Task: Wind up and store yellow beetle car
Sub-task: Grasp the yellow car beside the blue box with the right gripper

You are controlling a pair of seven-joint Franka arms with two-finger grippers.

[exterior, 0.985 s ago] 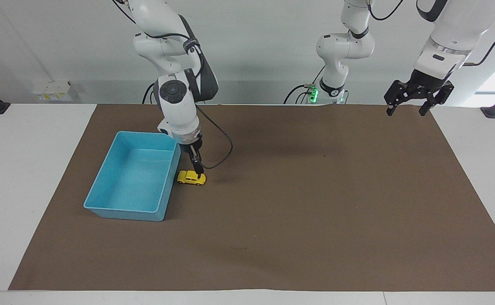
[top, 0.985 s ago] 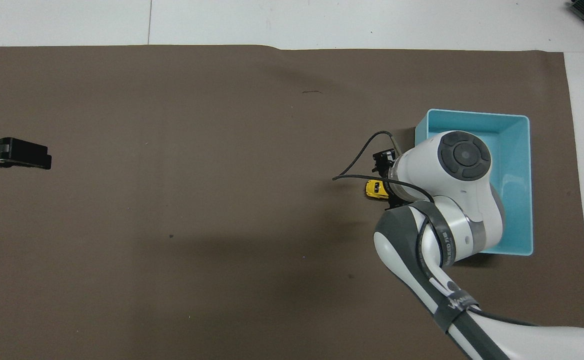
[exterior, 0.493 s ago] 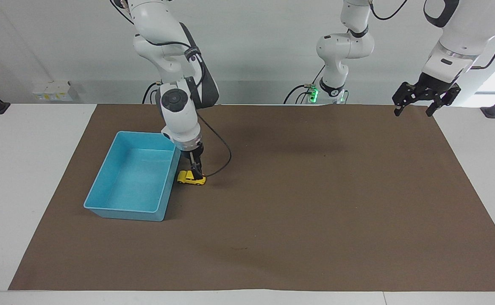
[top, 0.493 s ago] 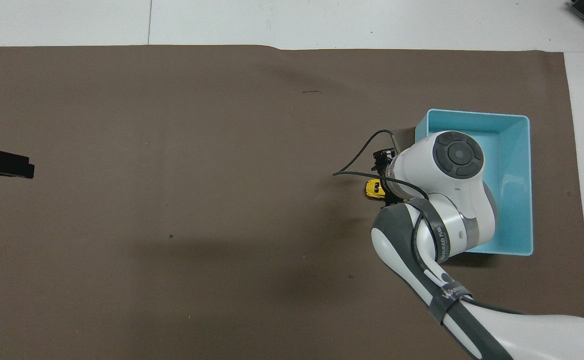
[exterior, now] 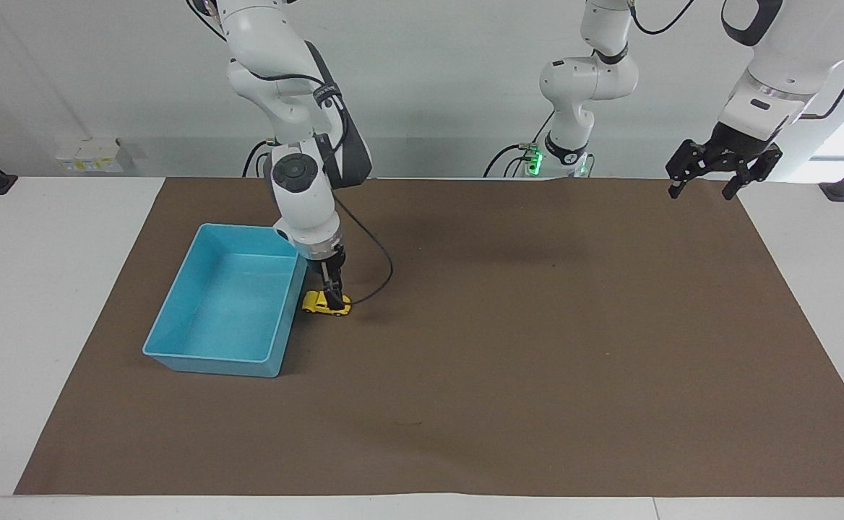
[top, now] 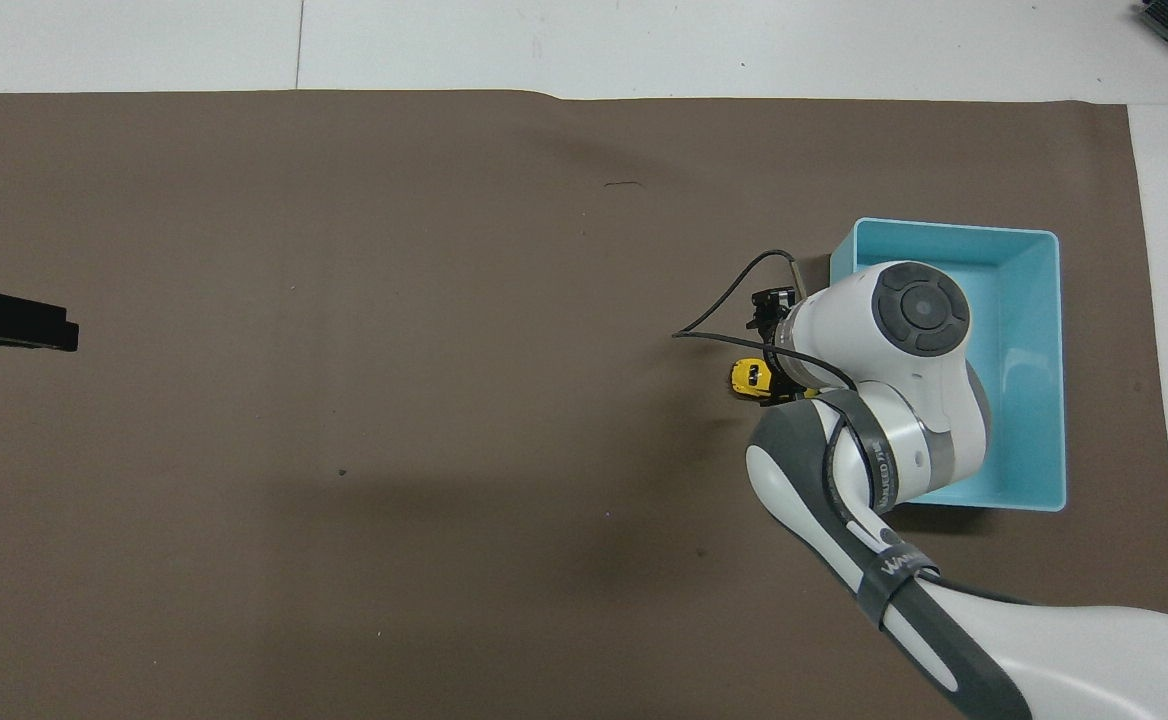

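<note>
One yellow beetle car [exterior: 326, 305] lengthwise along blue bin [exterior: 176, 339], right gripper [exterior: 334, 296] open over it, left gripper [exterior: 708, 181] spread, idle.

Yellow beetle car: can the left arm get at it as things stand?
Probably not. The yellow beetle car sits beside the blue bin under the right gripper, while the left gripper hangs over the mat's edge at its own end.

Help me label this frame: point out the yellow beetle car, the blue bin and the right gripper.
yellow beetle car [exterior: 319, 305]: facing view, on its body.
blue bin [exterior: 209, 357]: facing view, on its rim farthest from the robots.
right gripper [exterior: 334, 296]: facing view, at the fingertips over the car.
</note>
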